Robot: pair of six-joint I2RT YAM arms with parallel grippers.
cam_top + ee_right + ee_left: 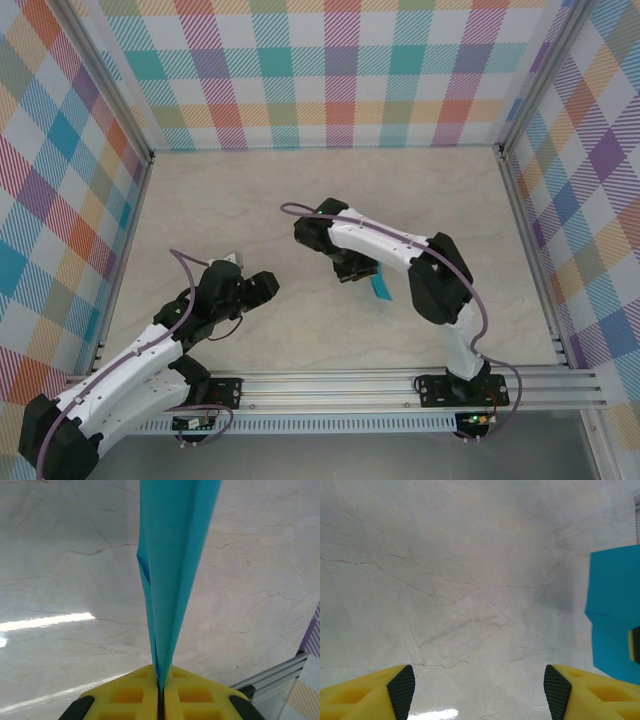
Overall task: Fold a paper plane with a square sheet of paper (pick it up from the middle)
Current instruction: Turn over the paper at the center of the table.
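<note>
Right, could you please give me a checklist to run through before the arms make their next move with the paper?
1. Right gripper shut on the paper plane: ok.
2. Left gripper open and holding nothing: ok.
3. Left gripper apart from the paper plane: ok.
4. Paper plane's far end off the table: cannot tell.
5. Paper plane's folds even on both sides: cannot tell.

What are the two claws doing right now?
Left gripper: open, holding nothing.
Right gripper: shut on the folded teal paper.
</note>
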